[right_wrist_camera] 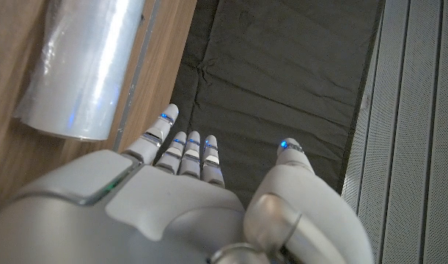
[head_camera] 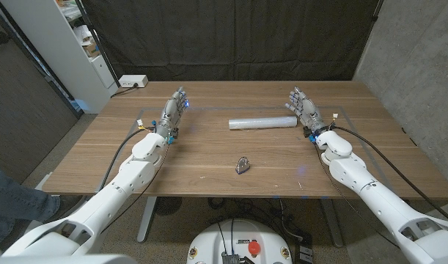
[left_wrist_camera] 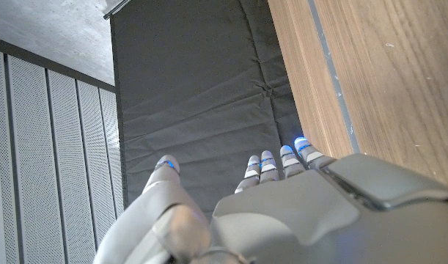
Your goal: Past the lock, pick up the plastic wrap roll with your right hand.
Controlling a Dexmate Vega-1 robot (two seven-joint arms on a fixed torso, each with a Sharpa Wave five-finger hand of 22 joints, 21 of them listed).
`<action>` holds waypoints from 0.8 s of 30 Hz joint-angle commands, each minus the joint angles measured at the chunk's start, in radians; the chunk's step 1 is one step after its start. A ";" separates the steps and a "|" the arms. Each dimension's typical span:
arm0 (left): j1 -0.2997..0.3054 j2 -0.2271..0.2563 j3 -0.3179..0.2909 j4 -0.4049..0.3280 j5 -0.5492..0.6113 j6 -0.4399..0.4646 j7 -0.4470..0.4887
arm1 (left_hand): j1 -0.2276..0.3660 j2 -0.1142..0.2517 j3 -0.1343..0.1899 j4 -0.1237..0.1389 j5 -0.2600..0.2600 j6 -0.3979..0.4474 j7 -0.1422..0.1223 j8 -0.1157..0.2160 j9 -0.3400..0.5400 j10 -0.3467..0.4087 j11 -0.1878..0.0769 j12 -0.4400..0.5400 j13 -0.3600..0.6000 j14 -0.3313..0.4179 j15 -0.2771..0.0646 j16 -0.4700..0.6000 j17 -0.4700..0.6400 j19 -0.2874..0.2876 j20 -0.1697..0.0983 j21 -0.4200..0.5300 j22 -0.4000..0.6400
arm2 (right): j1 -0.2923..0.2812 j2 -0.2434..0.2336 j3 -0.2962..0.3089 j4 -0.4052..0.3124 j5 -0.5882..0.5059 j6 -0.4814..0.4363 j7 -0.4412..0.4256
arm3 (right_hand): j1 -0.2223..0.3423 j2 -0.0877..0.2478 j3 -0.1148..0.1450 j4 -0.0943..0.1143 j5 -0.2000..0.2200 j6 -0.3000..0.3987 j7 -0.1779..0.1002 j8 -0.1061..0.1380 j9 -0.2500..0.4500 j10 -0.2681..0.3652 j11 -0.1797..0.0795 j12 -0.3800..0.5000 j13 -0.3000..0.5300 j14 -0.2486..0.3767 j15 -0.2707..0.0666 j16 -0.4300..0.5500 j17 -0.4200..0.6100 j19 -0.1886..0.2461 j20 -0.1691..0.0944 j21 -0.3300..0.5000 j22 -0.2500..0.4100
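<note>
So, walking across the table from our left side to our right:

- Our white-and-grey left hand [head_camera: 174,111] sits at the left of the wooden table [head_camera: 209,158], fingers apart and holding nothing. The left wrist view shows its fingers [left_wrist_camera: 262,167] reaching out past the table edge toward the black curtain [head_camera: 231,37]. We reckon it's just parked there so it stays out of the way, since this job belongs to the other arm.
- Nearer to us, about mid-table, lies the small silvery metal lock [head_camera: 243,166], well apart from both hands. It's basically the landmark: the thing we want is beyond it.
- And there it is, the clear, shiny plastic wrap roll [head_camera: 262,122], lying on its side across the far middle of the table, long axis running left to right. Lying flat like that it probably won't roll toward us, and a wrap around its barrel looks like the obvious grab.
- Our white-and-grey right hand [head_camera: 304,108] stands just beside the roll's right end, fingers spread, nothing in it, not touching the roll. From the right wrist view the roll's end [right_wrist_camera: 84,70] is right next to the fingers [right_wrist_camera: 187,150], so we'd guess a short sideways reach is all that's needed.
- The pickup itself hasn't started yet.
</note>
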 commanded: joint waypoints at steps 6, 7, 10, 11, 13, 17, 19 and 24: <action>0.007 0.002 -0.004 -0.032 0.029 0.045 0.027 | 0.009 0.004 0.006 0.000 0.005 0.001 0.004 0.007 0.002 -0.008 0.004 0.004 0.005 -0.012 0.003 0.003 0.003 -0.012 0.001 -0.004 0.003 | -0.016 0.134 0.167 0.032 -0.149 -0.051 0.110 | 0.007 0.006 0.010 -0.001 0.007 0.012 -0.003 0.008 0.004 0.012 -0.003 0.004 0.002 0.013 -0.003 0.008 0.003 0.007 0.000 0.000 0.006; 0.008 0.000 -0.006 -0.031 0.027 0.043 0.027 | 0.009 0.004 0.006 0.000 0.005 0.001 0.004 0.007 0.002 -0.009 0.004 0.003 0.004 -0.012 0.003 0.003 0.003 -0.012 0.001 -0.005 0.003 | -0.017 0.138 0.173 0.032 -0.155 -0.051 0.114 | 0.007 0.006 0.010 -0.001 0.007 0.012 -0.003 0.008 0.004 0.012 -0.003 0.004 0.002 0.013 -0.003 0.008 0.003 0.007 0.001 -0.001 0.006; 0.007 0.002 -0.008 -0.031 0.025 0.048 0.022 | 0.009 0.005 0.006 0.000 0.005 0.000 0.003 0.006 0.002 -0.011 0.005 0.003 0.004 -0.013 0.003 0.003 0.003 -0.014 0.003 -0.007 0.003 | -0.020 0.150 0.189 0.027 -0.170 -0.049 0.122 | 0.008 0.007 0.011 -0.002 0.007 0.013 -0.005 0.008 0.004 0.012 -0.002 0.004 0.002 0.014 -0.003 0.007 0.002 0.008 0.001 -0.002 0.006; 0.007 0.003 -0.009 -0.031 0.025 0.051 0.022 | 0.009 0.005 0.006 0.000 0.005 0.000 0.003 0.006 0.002 -0.012 0.004 0.003 0.004 -0.014 0.003 0.003 0.003 -0.014 0.003 -0.008 0.003 | -0.020 0.153 0.193 0.025 -0.174 -0.046 0.125 | 0.008 0.008 0.011 -0.002 0.008 0.012 -0.005 0.008 0.004 0.012 -0.002 0.004 0.002 0.015 -0.002 0.008 0.002 0.008 0.000 -0.003 0.006; 0.007 0.002 -0.010 -0.032 0.025 0.052 0.023 | 0.009 0.006 0.006 -0.001 0.005 -0.001 0.003 0.006 0.002 -0.012 0.004 0.003 0.004 -0.014 0.003 0.003 0.003 -0.017 0.006 -0.010 0.003 | -0.021 0.156 0.199 0.021 -0.184 -0.041 0.130 | 0.010 0.009 0.012 -0.003 0.008 0.021 -0.004 0.012 0.004 0.013 -0.001 0.003 0.002 0.015 -0.003 0.007 0.001 0.009 0.000 -0.005 0.006; 0.007 0.007 -0.010 -0.042 0.033 0.055 0.025 | 0.009 0.007 0.006 -0.001 0.005 -0.002 0.003 0.005 0.003 -0.013 0.006 0.002 0.004 -0.016 0.005 0.002 0.003 -0.018 0.008 -0.012 0.003 | -0.022 0.162 0.207 0.015 -0.202 -0.027 0.136 | 0.012 0.011 0.013 -0.005 0.009 0.036 -0.001 0.017 0.005 0.016 0.000 0.004 0.002 0.015 -0.003 0.006 0.000 0.010 0.000 -0.009 0.006; 0.009 0.009 -0.012 -0.045 0.031 0.055 0.020 | 0.009 0.009 0.006 -0.001 0.005 -0.003 0.003 0.005 0.003 -0.013 0.007 0.003 0.004 -0.017 0.006 0.002 0.003 -0.020 0.009 -0.015 0.003 | -0.022 0.162 0.210 0.013 -0.208 -0.023 0.140 | 0.013 0.011 0.013 -0.006 0.009 0.035 -0.003 0.017 0.005 0.016 -0.001 0.003 0.002 0.015 -0.003 0.006 -0.001 0.010 0.001 -0.011 0.006; 0.016 0.018 -0.015 -0.061 0.036 0.064 0.029 | 0.009 0.010 0.006 -0.001 0.005 -0.005 0.002 0.004 0.003 -0.013 0.006 0.003 0.004 -0.018 0.006 0.002 0.003 -0.021 0.011 -0.017 0.003 | -0.019 0.161 0.212 0.014 -0.220 -0.010 0.153 | 0.015 0.012 0.014 -0.007 0.010 0.023 -0.009 0.011 0.005 0.016 -0.006 0.002 0.002 0.016 -0.006 0.006 -0.002 0.011 0.000 -0.014 0.006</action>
